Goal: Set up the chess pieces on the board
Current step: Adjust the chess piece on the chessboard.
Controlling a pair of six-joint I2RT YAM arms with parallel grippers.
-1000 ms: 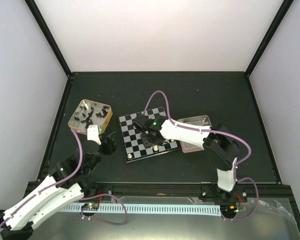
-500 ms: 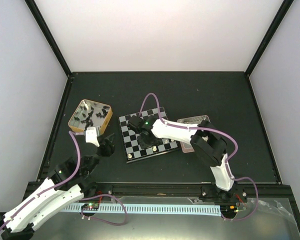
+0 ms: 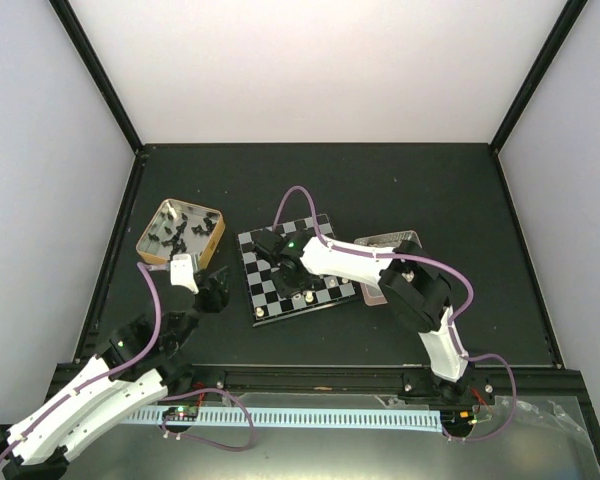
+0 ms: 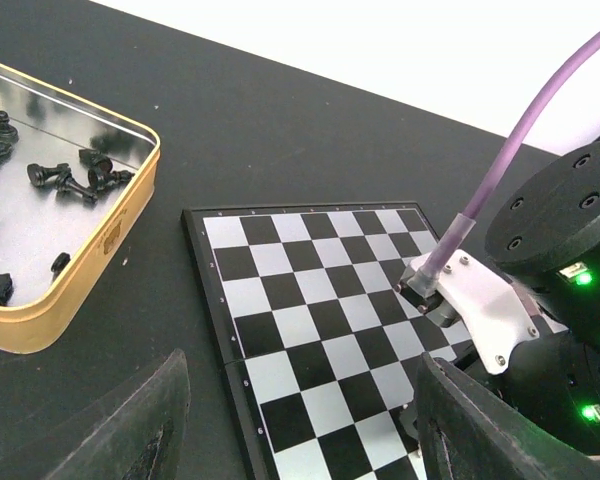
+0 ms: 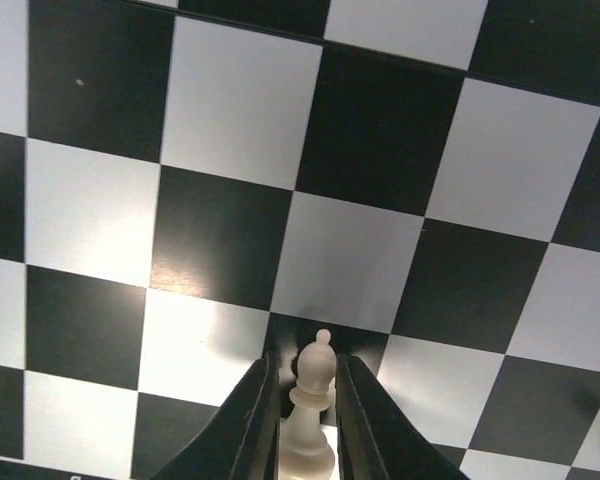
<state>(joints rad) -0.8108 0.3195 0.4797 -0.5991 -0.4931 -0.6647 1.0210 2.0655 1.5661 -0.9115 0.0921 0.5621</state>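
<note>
The board [image 3: 265, 292] lies mid-table, and its black and pale squares fill the right wrist view [image 5: 230, 100]. My right gripper [image 3: 280, 252] hangs over the board's far left part. It [image 5: 305, 362] is shut on a cream-white bishop [image 5: 313, 390], whose base fills the gap between the fingers and whose head points away from the camera. A small white piece [image 3: 311, 297] stands near the board's near edge. My left gripper [image 3: 215, 290] hovers open just left of the board; in its own view the wide-apart gripper [image 4: 300, 425] frames the board's corner [image 4: 280, 330] and holds nothing.
A gold-rimmed tin [image 3: 212, 238] holding several black pieces [image 3: 175, 232] sits left of the board, and also appears in the left wrist view [image 4: 110, 240]. A pink tray [image 3: 380, 297] lies right of the board. The right arm [image 4: 550, 300] reaches over the board.
My right gripper moved left and farther across the board, and its jaws narrowed onto the bishop. The left gripper drifted slightly and stayed open.
</note>
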